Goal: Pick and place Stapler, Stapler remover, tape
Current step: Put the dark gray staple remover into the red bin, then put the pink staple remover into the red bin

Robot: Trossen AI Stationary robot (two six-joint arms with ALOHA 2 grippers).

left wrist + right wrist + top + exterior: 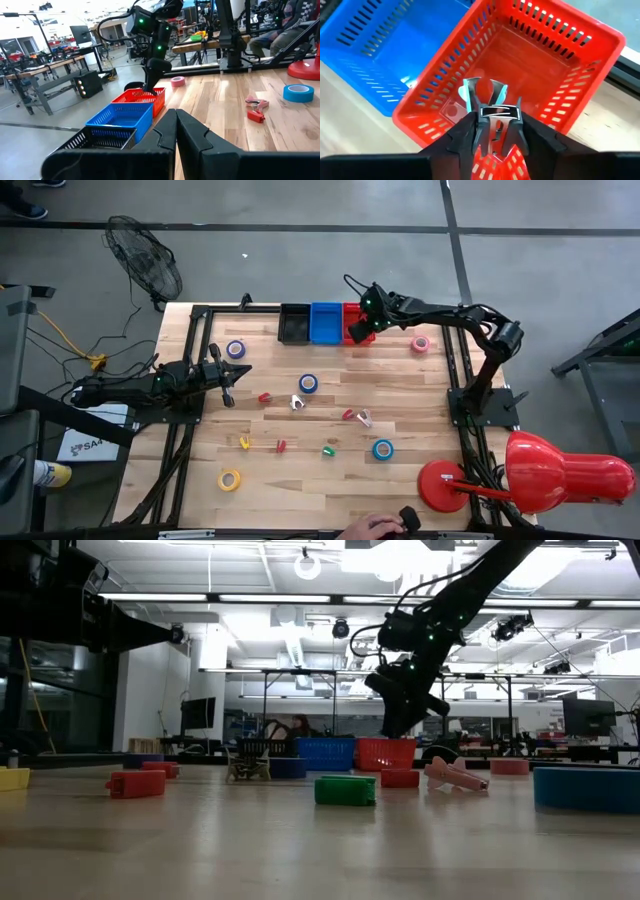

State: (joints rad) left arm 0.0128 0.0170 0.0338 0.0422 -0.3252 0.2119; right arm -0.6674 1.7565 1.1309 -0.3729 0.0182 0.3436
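Note:
My right gripper (358, 330) hangs over the red basket (580, 65) at the table's far edge, letting go of a metal staple remover (485, 95) with pale blue handles. My left gripper (232, 378) waits shut over the table's left side, touching nothing. Tape rolls lie flat on the table: purple (236, 349), blue (308, 383), a second blue (383, 449), yellow (229, 479) and pink (421, 344). Small staplers lie about mid-table: red (265, 396), green (328, 450) and yellow (244, 443). Two more staple removers (297, 402) (364, 418) rest there too. My right gripper is opening its two fingers around the staple remover's metal body (495, 117). It comes from above, slanting down into the basket. The remover's claws (470, 92) stick out past the fingertips. It is lifted clear above the red basket's floor.
A black basket (294, 323) and a blue basket (326, 322) stand left of the red one. A red lamp (545, 470) sits at the near right corner. A person's hand (385, 527) shows at the near edge. Open wood lies along the table's near side.

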